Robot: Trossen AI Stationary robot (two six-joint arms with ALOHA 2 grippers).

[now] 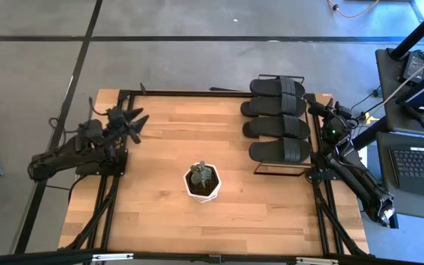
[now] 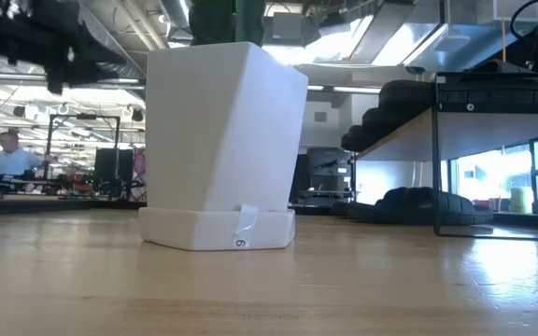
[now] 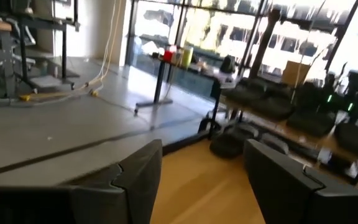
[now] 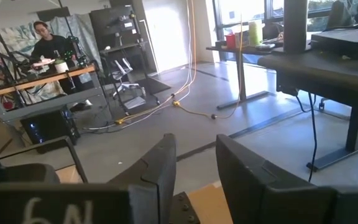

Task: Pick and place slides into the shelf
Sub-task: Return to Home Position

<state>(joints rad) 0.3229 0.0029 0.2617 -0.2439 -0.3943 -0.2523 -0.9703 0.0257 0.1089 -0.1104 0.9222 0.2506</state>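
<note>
Left pincer (image 1: pixel 138 124) hangs released at mid-left; right pincer (image 1: pixel 313 106), also released, is beside the shelf (image 2: pixel 434 168) at upper right. Slides (image 1: pixel 278 127) lie on and under it, so stowing looks complete.

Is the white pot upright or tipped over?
Upright. In the low view the pot stands with its base flat on the table; from above, its rim faces straight up around the cactus.
</note>
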